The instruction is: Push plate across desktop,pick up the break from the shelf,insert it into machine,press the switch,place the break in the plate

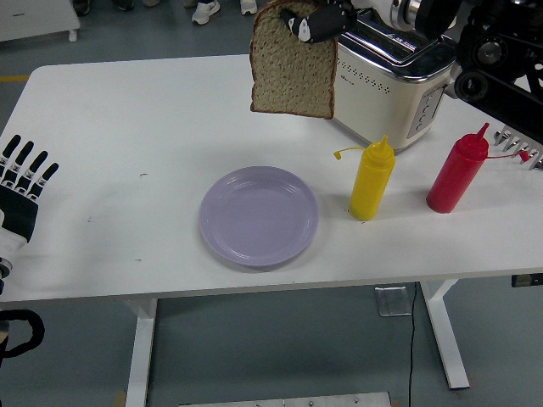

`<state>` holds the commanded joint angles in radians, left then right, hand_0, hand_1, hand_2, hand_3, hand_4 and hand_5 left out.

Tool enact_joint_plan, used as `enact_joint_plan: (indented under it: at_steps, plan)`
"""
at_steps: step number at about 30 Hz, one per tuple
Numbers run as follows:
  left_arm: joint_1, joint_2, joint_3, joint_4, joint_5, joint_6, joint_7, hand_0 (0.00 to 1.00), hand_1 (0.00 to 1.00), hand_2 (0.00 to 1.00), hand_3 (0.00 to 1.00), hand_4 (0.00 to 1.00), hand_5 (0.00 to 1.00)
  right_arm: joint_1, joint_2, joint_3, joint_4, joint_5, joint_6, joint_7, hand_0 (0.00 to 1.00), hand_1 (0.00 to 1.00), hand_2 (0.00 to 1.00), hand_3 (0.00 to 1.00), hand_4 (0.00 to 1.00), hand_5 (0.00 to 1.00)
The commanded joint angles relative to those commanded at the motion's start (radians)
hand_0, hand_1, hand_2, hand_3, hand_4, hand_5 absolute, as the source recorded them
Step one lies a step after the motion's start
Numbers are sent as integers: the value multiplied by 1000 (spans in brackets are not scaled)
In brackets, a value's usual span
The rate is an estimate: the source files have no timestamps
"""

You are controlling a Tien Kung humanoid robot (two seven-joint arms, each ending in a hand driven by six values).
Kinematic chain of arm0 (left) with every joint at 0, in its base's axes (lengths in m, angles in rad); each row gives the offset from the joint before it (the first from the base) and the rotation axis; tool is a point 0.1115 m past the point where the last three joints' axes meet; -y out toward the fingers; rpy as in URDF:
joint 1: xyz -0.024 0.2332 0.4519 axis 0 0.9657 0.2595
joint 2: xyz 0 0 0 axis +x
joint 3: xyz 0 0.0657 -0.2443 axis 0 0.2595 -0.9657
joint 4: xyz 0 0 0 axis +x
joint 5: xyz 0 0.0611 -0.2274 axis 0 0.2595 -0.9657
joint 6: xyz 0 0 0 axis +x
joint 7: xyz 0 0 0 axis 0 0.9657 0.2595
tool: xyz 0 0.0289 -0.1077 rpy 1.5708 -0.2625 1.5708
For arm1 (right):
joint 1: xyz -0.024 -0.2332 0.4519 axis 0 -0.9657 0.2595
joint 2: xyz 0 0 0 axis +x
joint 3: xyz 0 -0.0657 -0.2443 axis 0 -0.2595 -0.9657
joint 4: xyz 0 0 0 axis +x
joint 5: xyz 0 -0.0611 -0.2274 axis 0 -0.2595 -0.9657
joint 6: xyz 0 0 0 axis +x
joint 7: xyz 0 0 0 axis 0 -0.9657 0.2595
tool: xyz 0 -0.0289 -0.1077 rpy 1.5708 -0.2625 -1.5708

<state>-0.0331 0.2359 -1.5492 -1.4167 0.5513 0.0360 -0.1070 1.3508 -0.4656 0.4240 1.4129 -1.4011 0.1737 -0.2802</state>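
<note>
One slice of bread (291, 72), one lilac plate (259, 217), one cream toaster (399, 85), two squeeze bottles (one yellow (372, 181), one red (456, 172)), one metal rack (523, 141) at the right edge, two robot hands (24, 197) (316, 19), all about one white desk (127, 127).

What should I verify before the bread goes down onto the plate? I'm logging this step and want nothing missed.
1. Grip: the right robot hand pinches the brown bread slice by its top edge; ok.
2. Slice position: it hangs above the table, beyond the round lilac plate, not over it; not ok.
3. Plate empty: ok.
4. Descent path: the yellow squeeze bottle stands right of the plate, apart from it; ok.
5. Left robot hand rests open at the left table edge, clear of the plate; ok.
6. Toasting done: cannot tell.
</note>
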Motion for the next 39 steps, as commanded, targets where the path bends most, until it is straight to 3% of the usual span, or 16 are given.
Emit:
enact_joint_plan:
  at_steps: [15, 39]
  plan:
    - [-4, -3, 0, 3, 0, 0, 0, 795, 853, 904, 856, 621, 998, -31, 95, -155, -9, 68, -5, 17, 227, 314, 388, 475, 302, 75]
    - [-7, -8, 0, 6, 0, 0, 1, 795, 853, 904, 857, 620, 998, -111, 170, -202, -104, 98, -50, 44, 257, 325, 395, 481, 307, 79]
